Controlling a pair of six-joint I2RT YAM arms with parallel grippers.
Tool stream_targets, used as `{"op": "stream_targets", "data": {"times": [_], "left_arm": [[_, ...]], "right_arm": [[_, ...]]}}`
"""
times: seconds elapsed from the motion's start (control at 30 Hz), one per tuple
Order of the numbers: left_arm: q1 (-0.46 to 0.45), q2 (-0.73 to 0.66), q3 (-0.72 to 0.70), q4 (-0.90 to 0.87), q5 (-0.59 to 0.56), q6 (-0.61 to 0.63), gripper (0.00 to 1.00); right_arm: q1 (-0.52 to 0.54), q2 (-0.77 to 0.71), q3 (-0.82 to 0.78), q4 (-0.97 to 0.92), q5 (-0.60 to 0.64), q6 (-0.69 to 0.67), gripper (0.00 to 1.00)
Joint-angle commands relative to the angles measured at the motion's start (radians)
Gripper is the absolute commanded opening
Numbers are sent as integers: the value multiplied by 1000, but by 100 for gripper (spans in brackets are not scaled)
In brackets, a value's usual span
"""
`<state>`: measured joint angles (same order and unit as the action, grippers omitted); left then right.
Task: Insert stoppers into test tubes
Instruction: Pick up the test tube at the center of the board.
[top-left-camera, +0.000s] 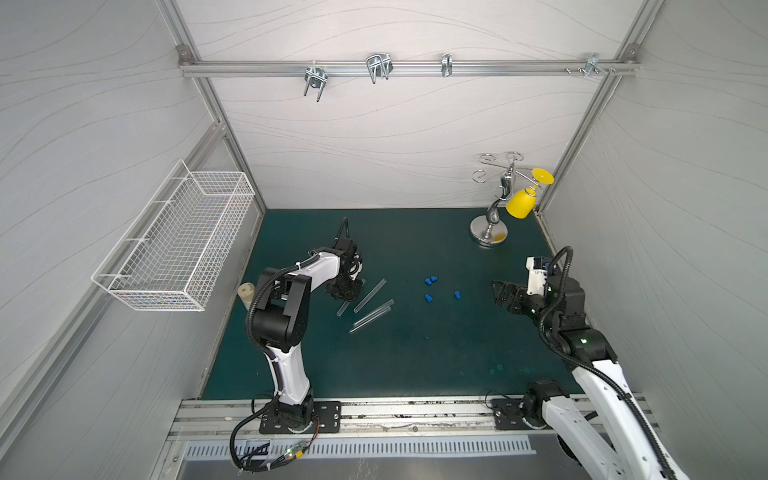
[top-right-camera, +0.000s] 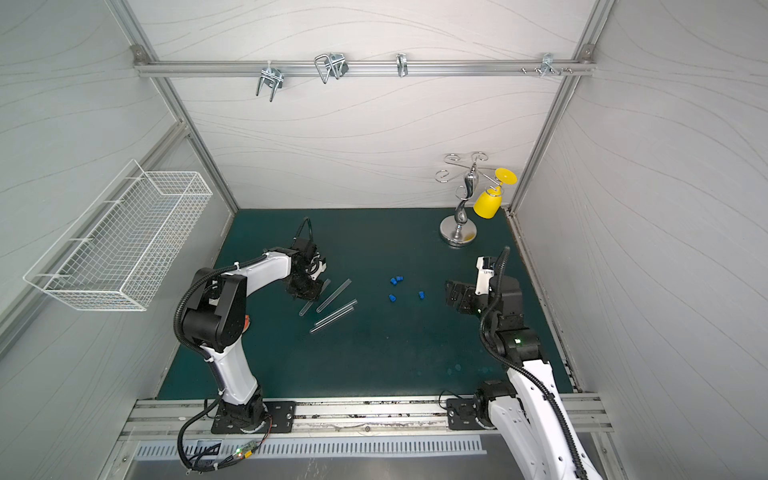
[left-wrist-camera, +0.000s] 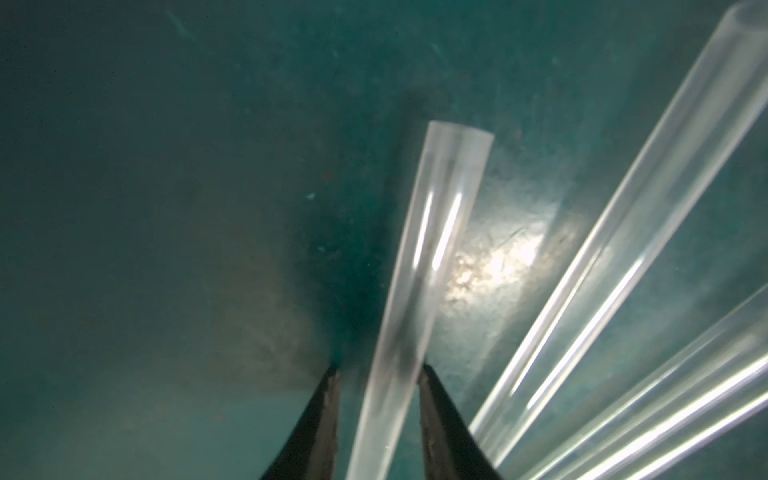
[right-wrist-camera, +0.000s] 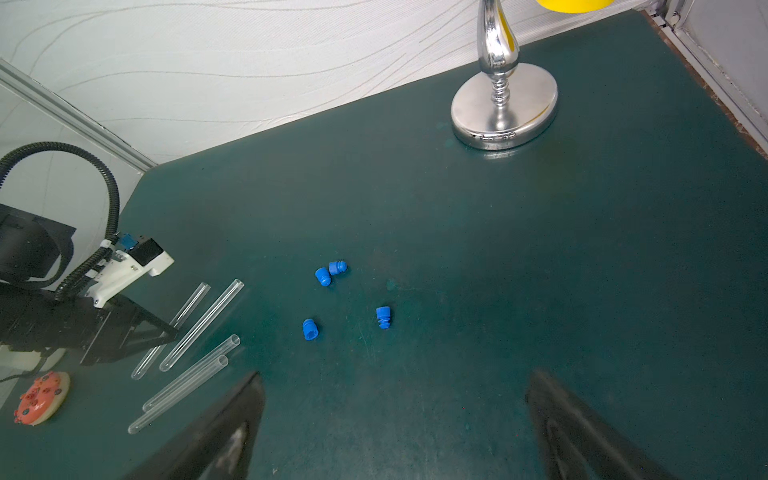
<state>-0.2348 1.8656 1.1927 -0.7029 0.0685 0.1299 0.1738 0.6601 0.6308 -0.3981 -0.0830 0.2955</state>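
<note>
Evidently at the pickup step, the left fingers (left-wrist-camera: 318, 424) straddle one test tube (left-wrist-camera: 432, 249) lying on the bench (right-wrist-camera: 519, 257), narrowly apart and unclamped, so a gentle pinch and lift should come next, while the right fingers (right-wrist-camera: 216, 436) gape wide, facing the loose stoppers (right-wrist-camera: 323, 276).

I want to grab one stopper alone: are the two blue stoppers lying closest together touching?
Touching. The right wrist view shows one stopper pressed against the neighbouring stopper, with no mat between.

White wire basket (top-left-camera: 174, 245) on the side wall, yellow glass (top-left-camera: 519, 204) hanging upside down from a chrome stand (top-left-camera: 482, 237)
</note>
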Motion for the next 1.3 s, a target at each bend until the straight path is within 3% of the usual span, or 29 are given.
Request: {"op": "stream_targets", "data": {"times": [0.0, 0.37, 0.6, 0.8, 0.97, 1.27], "left_arm": [[-5, 34, 32, -30, 4, 13, 29], [-5, 25, 21, -30, 7, 24, 9], [-5, -45, 7, -24, -7, 39, 8], [-25, -195, -6, -23, -48, 94, 7], [-84, -363, -45, -10, -61, 194, 7], [-196, -623, -83, -14, 27, 361, 7]], "right_arm": [[5, -2, 3, -14, -9, -6, 99], [5, -3, 9, -21, -18, -3, 99], [7, 1, 20, -30, -39, 5, 99], [44, 35, 79, -70, -93, -2, 99], [58, 79, 158, -134, -240, 1, 99], [155, 218, 302, -169, -396, 109, 99]]}}
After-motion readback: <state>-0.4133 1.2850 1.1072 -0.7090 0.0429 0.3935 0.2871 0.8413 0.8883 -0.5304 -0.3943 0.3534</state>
